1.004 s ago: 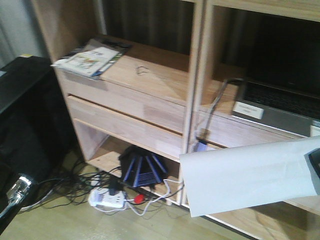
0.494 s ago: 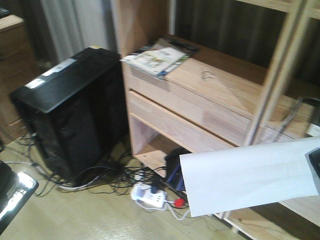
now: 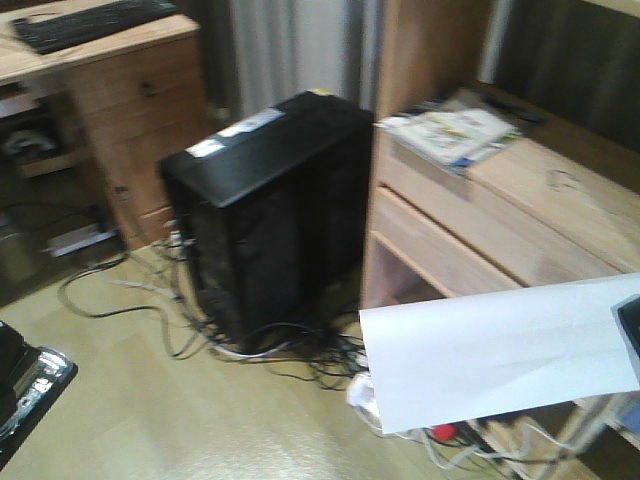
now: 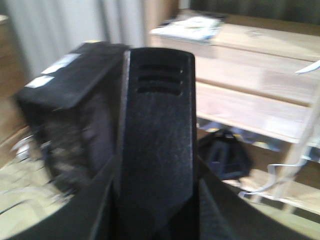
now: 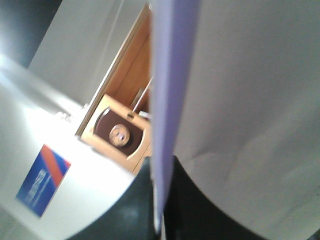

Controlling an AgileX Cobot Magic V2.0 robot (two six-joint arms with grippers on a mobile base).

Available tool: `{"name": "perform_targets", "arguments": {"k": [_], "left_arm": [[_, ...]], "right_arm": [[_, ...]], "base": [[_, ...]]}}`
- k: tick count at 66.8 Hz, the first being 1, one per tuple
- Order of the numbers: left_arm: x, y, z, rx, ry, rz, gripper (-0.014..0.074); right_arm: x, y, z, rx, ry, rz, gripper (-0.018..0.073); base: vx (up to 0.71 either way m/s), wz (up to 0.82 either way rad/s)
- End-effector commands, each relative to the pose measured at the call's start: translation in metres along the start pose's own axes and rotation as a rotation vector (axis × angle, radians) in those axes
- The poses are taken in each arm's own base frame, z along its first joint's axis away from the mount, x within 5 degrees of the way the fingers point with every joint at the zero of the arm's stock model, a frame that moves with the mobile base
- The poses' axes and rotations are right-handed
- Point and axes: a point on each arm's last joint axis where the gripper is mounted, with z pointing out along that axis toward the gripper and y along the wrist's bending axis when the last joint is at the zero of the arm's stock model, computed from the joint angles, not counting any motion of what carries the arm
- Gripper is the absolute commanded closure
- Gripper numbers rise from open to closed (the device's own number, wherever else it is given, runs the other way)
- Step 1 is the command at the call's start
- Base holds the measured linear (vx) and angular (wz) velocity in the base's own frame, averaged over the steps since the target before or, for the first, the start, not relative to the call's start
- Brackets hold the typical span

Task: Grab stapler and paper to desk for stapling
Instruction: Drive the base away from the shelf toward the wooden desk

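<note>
left gripper point(image 4: 156, 215): in my left wrist view its dark fingers point(image 4: 107, 215) flank the stapler and press on it from both sides. In the front view it sits in the bottom-left corner.
stapler point(image 4: 156, 130): black, gripped in the left gripper and carried in the air above the floor. I see a silver glint on it at the front view's lower-left edge.
desk point(image 3: 140, 95): top left, well apart from both arms, with its wooden drawers facing me. A keyboard point(image 3: 90, 22) lies on its top.
floor point(image 3: 200, 410): pale and bare across the foreground between stapler and paper, the widest open room I have.
cables point(image 3: 130, 300): they loop over the floor from the desk side and tangle at the tower's foot.
tower point(image 3: 270, 200): a black PC case standing at centre, between desk and shelf unit, with its right side close against the shelf unit.
shelf unit point(image 3: 520, 210): light wood, to the right of the tower, its front corner turned toward me. Magazines point(image 3: 450, 130) lie at the top's left end.
paper point(image 3: 500, 360): a white sheet held out in the air at lower right, its left edge free. It hides the shelf unit's lower part, and a white power strip point(image 3: 362, 392) peeks out at its lower-left corner.
right gripper point(image 3: 630, 340): at the right edge of the front view, clenched on the paper's right edge. My right wrist view shows the sheet edge-on, rising from the dark fingers.
</note>
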Motion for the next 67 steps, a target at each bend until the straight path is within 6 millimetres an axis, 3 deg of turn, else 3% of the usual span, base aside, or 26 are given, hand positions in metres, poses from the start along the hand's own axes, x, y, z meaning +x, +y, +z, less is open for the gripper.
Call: {"name": "perform_targets", "arguments": {"k": [1, 43, 67], "left_arm": [[-0.0201, 0.0002, -0.0039, -0.002, -0.144, -0.008, 0.0603], [-0.0201, 0.0002, -0.0039, -0.002, -0.144, -0.008, 0.0603], [-0.0201, 0.0002, -0.0039, -0.002, -0.144, -0.008, 0.0603]], "right_arm": [[-0.0054, 0.0126, 0.004, -0.085, -0.022, -0.007, 0.0566], [-0.0054, 0.0126, 0.004, -0.085, -0.022, -0.007, 0.0566], [-0.0054, 0.0126, 0.004, -0.085, -0.022, -0.007, 0.0566]], "base": [[0.04, 0.57], [0.05, 0.66], [0.09, 0.35]]}}
